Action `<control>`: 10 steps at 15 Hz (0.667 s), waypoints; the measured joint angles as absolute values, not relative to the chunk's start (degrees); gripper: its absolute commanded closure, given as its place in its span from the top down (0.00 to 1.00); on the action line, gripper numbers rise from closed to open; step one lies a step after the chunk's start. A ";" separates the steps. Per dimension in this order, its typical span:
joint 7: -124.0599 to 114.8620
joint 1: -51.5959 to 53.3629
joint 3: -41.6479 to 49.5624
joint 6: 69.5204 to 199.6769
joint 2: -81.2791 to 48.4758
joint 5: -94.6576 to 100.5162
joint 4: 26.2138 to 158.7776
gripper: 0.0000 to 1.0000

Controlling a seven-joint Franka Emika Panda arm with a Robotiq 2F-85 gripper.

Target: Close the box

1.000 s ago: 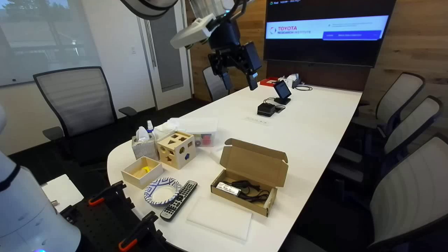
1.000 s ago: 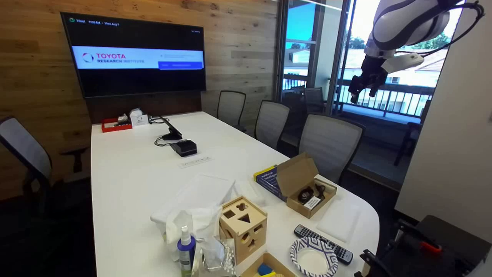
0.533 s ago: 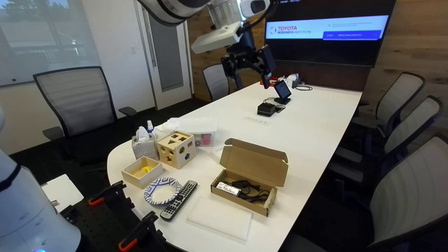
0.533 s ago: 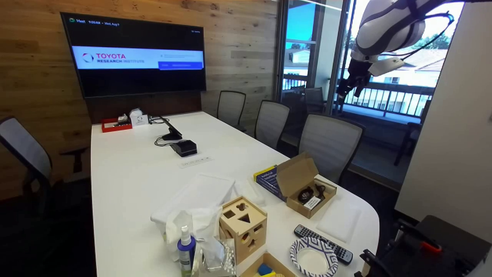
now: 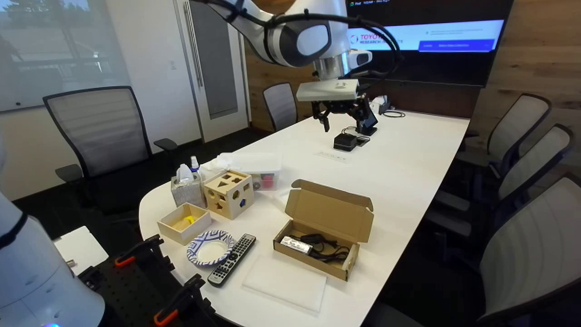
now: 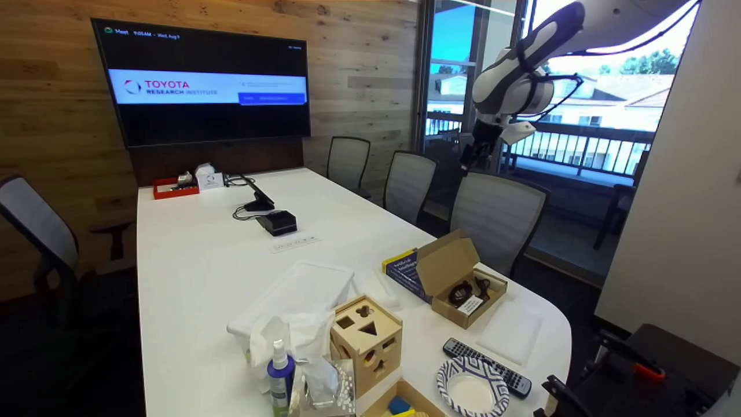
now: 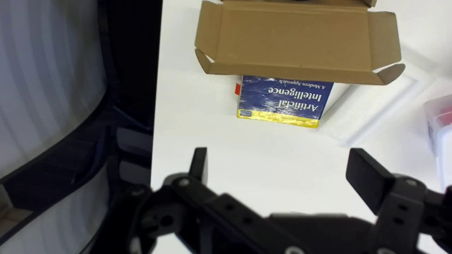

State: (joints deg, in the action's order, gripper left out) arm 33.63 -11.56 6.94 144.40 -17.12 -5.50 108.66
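Note:
The brown cardboard box stands open on the white table in both exterior views [image 5: 329, 211] [image 6: 446, 266], with its flap lid raised and tilted back. Black cables and a white-labelled item lie inside it. In the wrist view the lid's inner face [image 7: 293, 38] fills the top, and most of the box body is cut off by the frame edge. My gripper [image 5: 345, 127] is open and empty, high above the table and apart from the box. It also shows dark and small in an exterior view [image 6: 483, 162]. In the wrist view its fingers [image 7: 277, 158] are wide apart over bare tabletop.
A blue and yellow book [image 7: 282, 100] lies behind the lid, partly under it. A white foam piece [image 7: 370, 102] lies beside the book. A wooden shape cube [image 5: 229, 195], a remote [image 5: 232, 260], a patterned plate [image 5: 211, 250] and a foam sheet [image 5: 286, 284] surround the box.
The arm has swung across, rightward in one view and leftward in another, and come lower. The gripper has turned to point more straight down. The box has not moved.

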 measured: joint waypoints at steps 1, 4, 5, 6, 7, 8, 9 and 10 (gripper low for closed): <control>35.51 -12.56 5.57 144.38 -20.13 -7.15 106.21 1.00; 38.93 -15.91 1.68 143.92 -28.73 -9.40 99.11 1.00; 39.25 -16.81 0.68 143.50 -31.34 -9.46 96.91 1.00; 39.29 -17.56 -0.17 142.98 -33.92 -9.46 94.75 1.00; 39.29 -18.19 -0.92 142.54 -36.38 -9.46 92.71 1.00; 39.29 -18.72 -1.63 142.06 -38.80 -9.46 90.72 1.00; 39.29 -19.27 -2.43 141.44 -41.16 -9.46 88.78 1.00; 39.29 -19.70 -3.16 140.65 -43.35 -9.46 86.88 1.00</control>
